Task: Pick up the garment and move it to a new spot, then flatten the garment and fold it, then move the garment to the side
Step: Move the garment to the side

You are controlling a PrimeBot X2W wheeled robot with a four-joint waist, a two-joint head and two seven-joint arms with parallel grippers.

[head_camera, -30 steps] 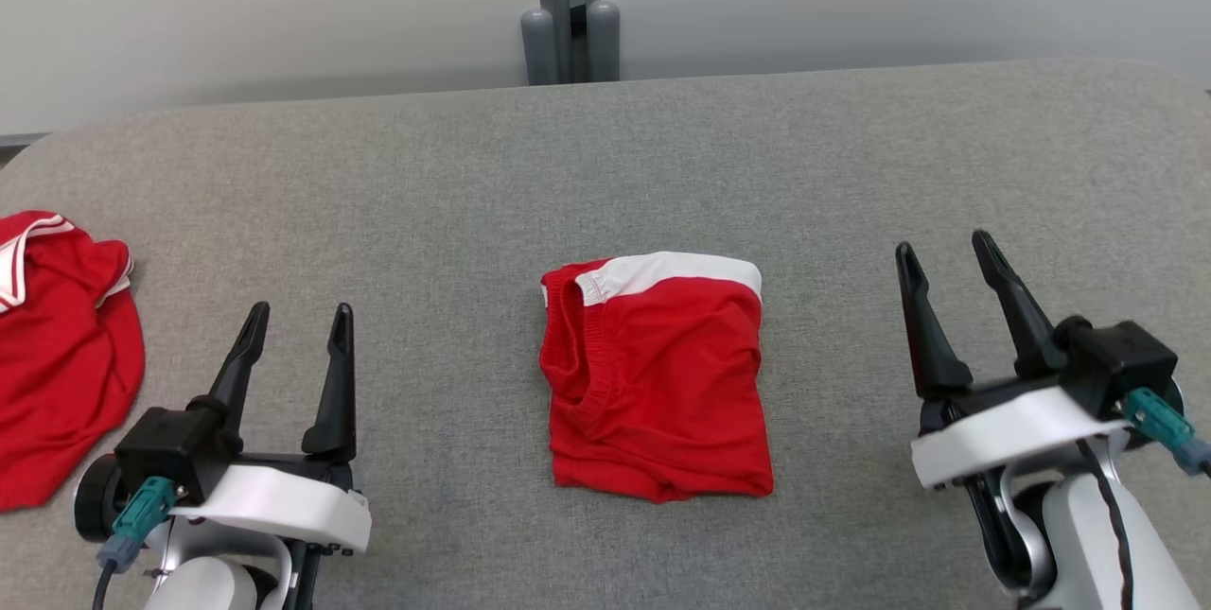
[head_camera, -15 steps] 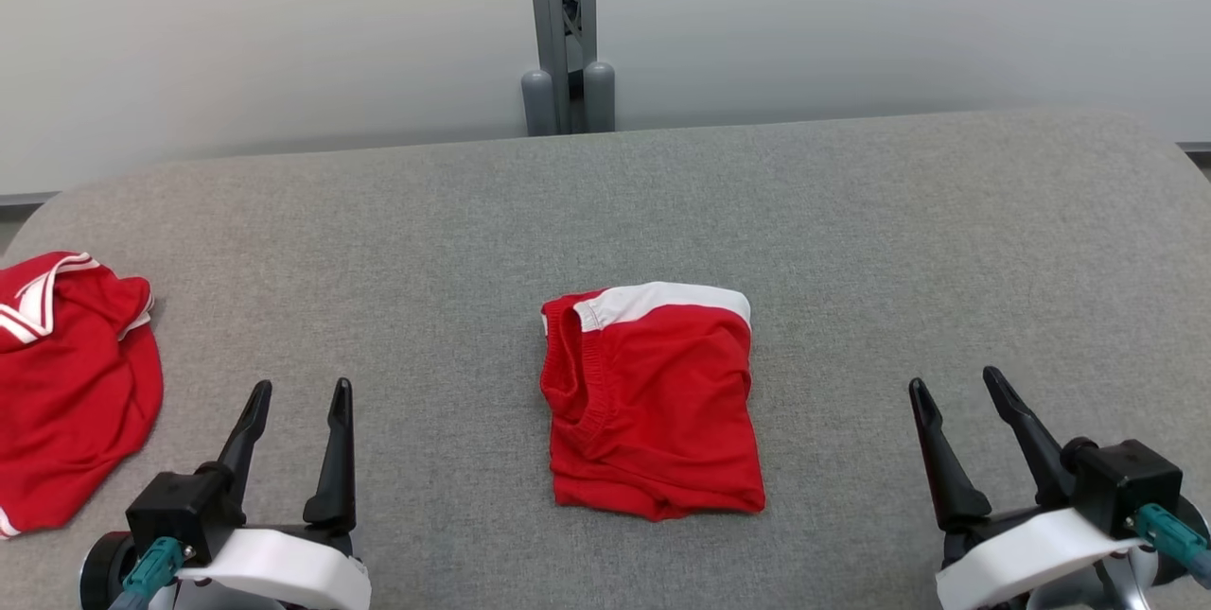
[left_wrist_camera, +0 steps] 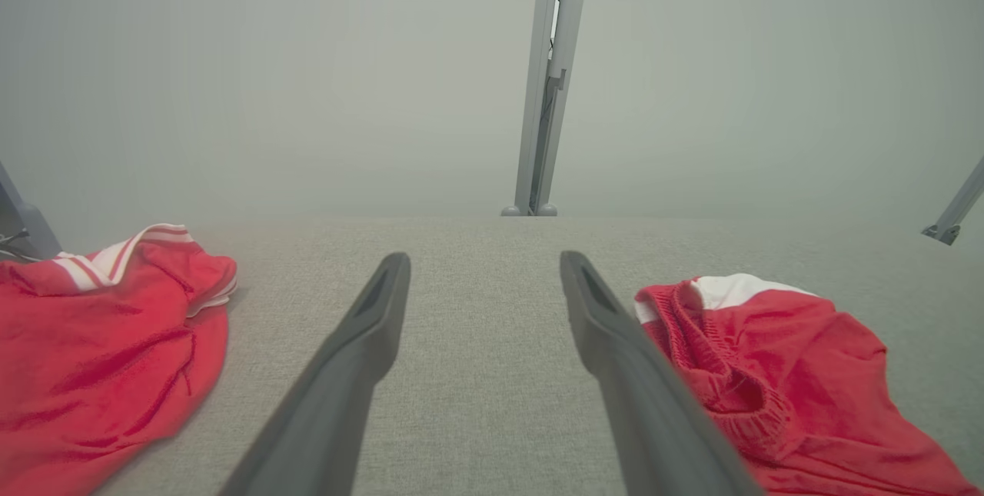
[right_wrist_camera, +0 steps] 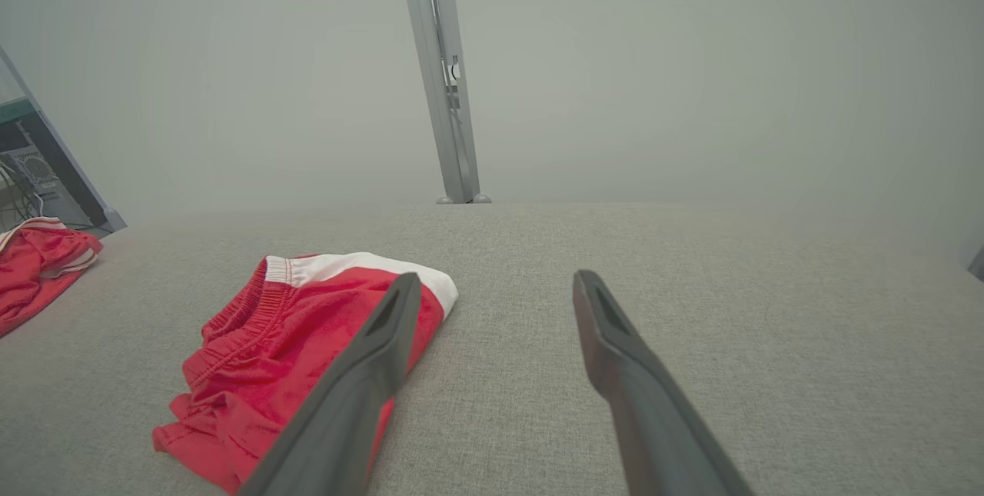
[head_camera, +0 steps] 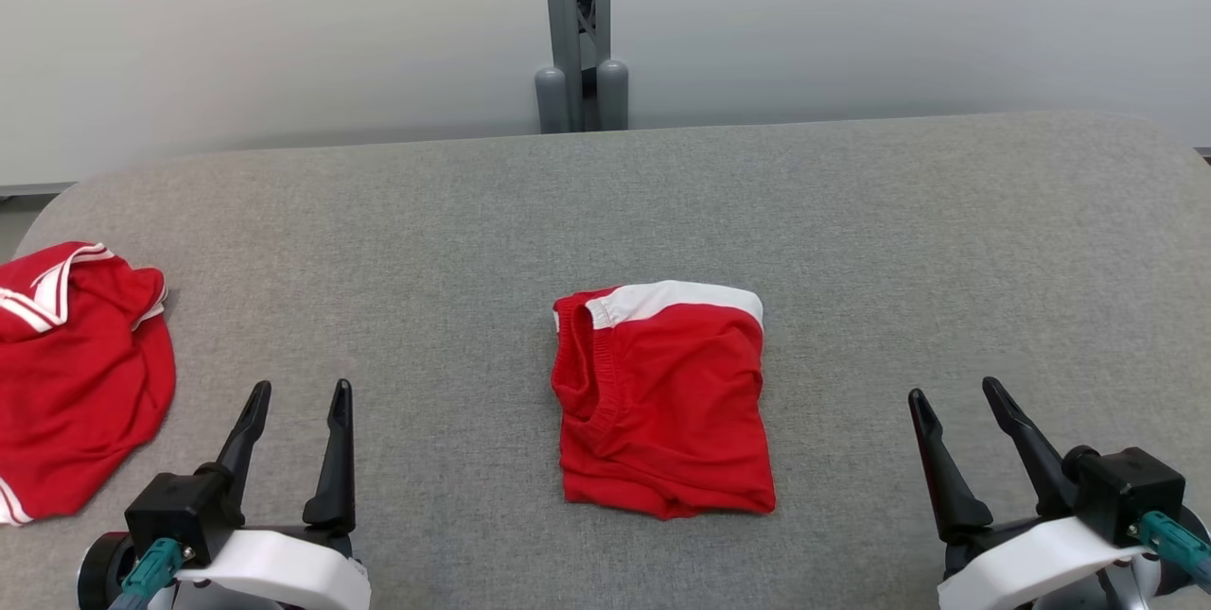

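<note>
Head view shows you both grippers nearest, at the bottom corners: left gripper [head_camera: 301,388] and right gripper [head_camera: 954,390], fingers spread wide and holding nothing. Between them and a little farther, the folded red garment [head_camera: 662,402] lies mid-tabletop [head_camera: 426,213]. A crumpled red cloth [head_camera: 76,383] sits at your left edge. Beyond stands a grey post [head_camera: 577,24].

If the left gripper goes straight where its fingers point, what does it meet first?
Likely nothing near: left gripper aims over bare table, between folded garment and crumpled garment, toward the post. Depth unclear.
</note>
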